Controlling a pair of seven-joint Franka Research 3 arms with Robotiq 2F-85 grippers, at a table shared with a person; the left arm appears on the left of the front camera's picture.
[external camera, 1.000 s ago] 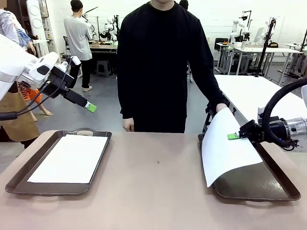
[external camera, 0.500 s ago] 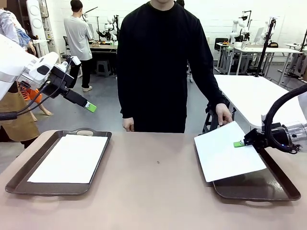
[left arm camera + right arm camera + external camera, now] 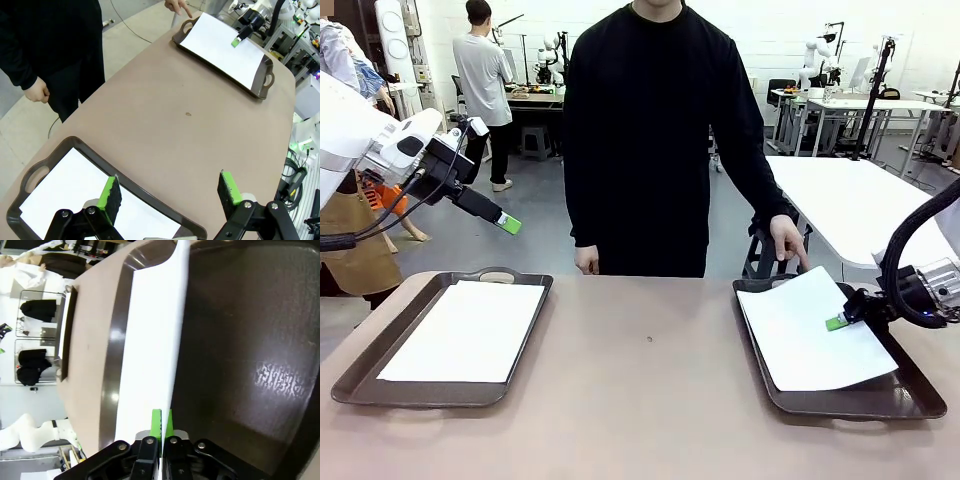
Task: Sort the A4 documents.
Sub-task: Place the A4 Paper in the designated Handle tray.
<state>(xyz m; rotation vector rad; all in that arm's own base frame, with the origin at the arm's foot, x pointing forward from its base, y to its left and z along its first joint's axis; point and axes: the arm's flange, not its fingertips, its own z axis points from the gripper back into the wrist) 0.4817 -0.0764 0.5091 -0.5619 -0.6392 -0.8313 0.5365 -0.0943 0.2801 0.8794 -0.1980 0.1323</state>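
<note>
Two thin white A4 paper sheets are seen in two dark brown handled trays: one (image 3: 462, 330) lies flat in the left tray (image 3: 360, 375), the other (image 3: 810, 335) is pinched over the right tray (image 3: 850, 402) by the right gripper (image 3: 837, 322), while the left gripper (image 3: 508, 223) is held spread above.

Your two white arms: one raised and idle, one low and clamped.
Your left arm's black two-finger gripper with green pads (image 3: 509, 224) hangs high at your left, angled downward, its jaws spread wide. Your right arm's matching black, green-padded gripper (image 3: 836, 322) reaches in low from the right, angled downward, pads pressed together on the thin white paper sheet (image 3: 815, 331).
</note>
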